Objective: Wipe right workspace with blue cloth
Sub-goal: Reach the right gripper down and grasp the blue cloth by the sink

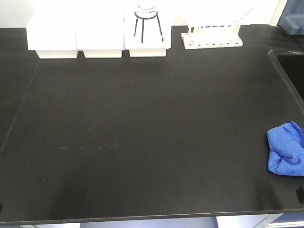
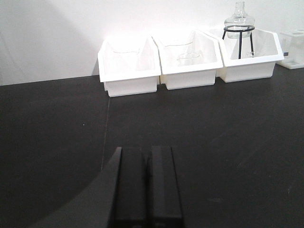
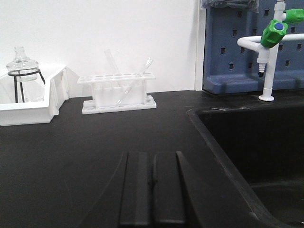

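blue cloth [image 1: 285,149] bunched at the right edge of the frame

in the front view the cloth lies crumpled on the black surface [image 1: 142,133] at the lower right, partly cut off by the frame edge, below the sink [image 1: 292,71]. three white bins [image 1: 51,35] and a test-tube rack [image 1: 212,38] line the top. each wrist view shows its tool at bottom centre: the left tool [image 2: 147,156] and the right tool [image 3: 153,159] both have their fingers pressed together above bare surface.

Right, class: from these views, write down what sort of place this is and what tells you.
Most likely a science laboratory bench: a white test-tube rack, a glass flask on a tripod stand, and a sunken black sink with a green-handled tap.
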Available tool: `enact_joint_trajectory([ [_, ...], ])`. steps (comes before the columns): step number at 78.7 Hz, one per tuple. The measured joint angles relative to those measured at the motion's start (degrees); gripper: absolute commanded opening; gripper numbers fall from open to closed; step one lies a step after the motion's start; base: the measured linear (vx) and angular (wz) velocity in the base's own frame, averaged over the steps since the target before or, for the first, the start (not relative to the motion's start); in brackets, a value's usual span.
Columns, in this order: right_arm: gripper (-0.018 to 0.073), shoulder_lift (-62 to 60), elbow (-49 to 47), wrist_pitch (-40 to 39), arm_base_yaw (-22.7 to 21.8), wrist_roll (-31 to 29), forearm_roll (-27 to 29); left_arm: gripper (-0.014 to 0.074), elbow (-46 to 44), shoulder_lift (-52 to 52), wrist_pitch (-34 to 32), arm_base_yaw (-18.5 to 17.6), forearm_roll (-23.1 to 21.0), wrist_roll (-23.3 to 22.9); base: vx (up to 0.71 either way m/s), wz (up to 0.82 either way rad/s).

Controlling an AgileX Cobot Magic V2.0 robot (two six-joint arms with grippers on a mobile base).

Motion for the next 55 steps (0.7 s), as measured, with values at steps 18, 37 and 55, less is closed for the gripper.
enact_joint_trajectory([
  [18,-0.0008,0.0,0.0,0.0,0.0,0.0,0.0,-0.0006,0.0,0.0,0.0,0.0,0.0,0.0,0.00,0.00],
  [37,-0.0008,0.0,0.0,-1.4,0.0,0.2,0.0,-0.0006,0.0,0.0,0.0,0.0,0.0,0.0,0.00,0.00],
  [55,-0.0008,0.0,-4.4,-12.5,0.0,4.5,0.9,-0.0006,0.0,0.0,0.0,0.0,0.0,0.0,0.00,0.00],
])
